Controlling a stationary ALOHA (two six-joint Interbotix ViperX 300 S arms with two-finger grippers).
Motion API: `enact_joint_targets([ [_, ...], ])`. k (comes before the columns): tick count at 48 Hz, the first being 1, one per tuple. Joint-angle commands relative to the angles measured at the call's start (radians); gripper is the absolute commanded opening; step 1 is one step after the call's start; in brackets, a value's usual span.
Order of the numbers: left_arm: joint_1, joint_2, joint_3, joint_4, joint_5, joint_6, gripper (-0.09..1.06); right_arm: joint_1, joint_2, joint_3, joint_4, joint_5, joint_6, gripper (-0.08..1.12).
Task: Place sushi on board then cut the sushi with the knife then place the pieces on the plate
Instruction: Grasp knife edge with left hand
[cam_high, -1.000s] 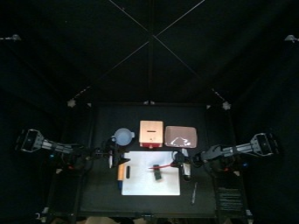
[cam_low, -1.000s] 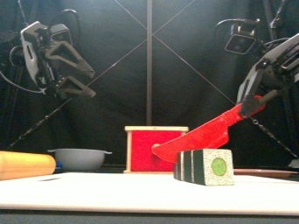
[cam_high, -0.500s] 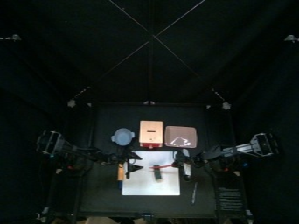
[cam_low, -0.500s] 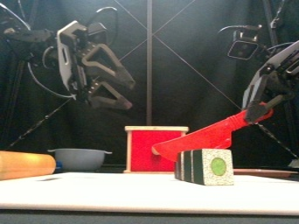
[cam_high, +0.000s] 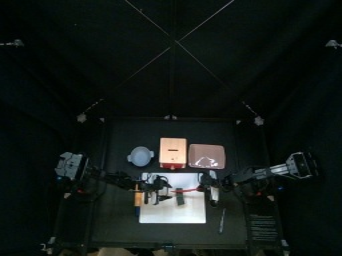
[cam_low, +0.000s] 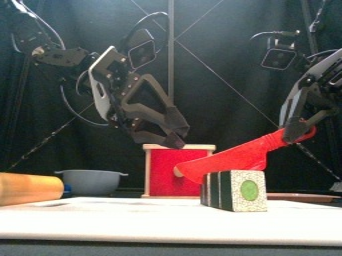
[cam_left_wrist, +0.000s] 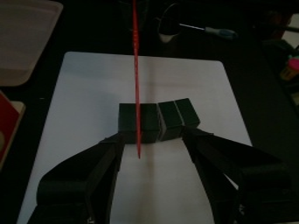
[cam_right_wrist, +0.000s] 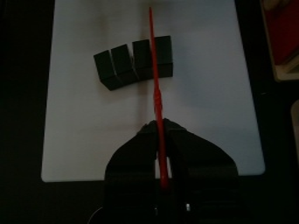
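The sushi roll (cam_low: 238, 190) of dark green blocks lies on the white cutting board (cam_low: 134, 214); four blocks, slightly fanned, show in the right wrist view (cam_right_wrist: 135, 61) (cam_left_wrist: 158, 121). My right gripper (cam_low: 297, 128) (cam_right_wrist: 163, 153) is shut on the red knife (cam_low: 234, 158) (cam_right_wrist: 156, 87). The blade slopes down to the left, just above the roll. My left gripper (cam_low: 167, 133) (cam_high: 158, 185) hangs open, up and to the left of the roll. In its wrist view the roll lies just past the fingertips (cam_left_wrist: 197, 142), and the knife (cam_left_wrist: 136, 79) shows edge-on.
An orange rolling pin (cam_low: 27, 187) lies at the board's left edge. Behind the board stand the blue-grey bowl (cam_high: 140, 156), the wooden box with its red drawer front (cam_low: 178, 168) and the pink tray (cam_high: 206, 155). A thin pale tool (cam_high: 222, 218) lies right of the board.
The left arm has swung in from the left and come down toward the sushi roll, jaws open. The right gripper and red knife have hardly moved.
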Motion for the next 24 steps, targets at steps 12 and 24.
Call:
enact_joint_targets([
  [12,0.029,0.029,-0.061,0.005,0.069,0.017,0.89,-0.005,-0.005,-0.025,-0.006,0.003,0.002,0.42],
  [24,0.051,0.040,-0.077,0.003,0.084,0.017,0.89,-0.005,-0.006,-0.025,-0.005,0.003,0.003,0.42],
])
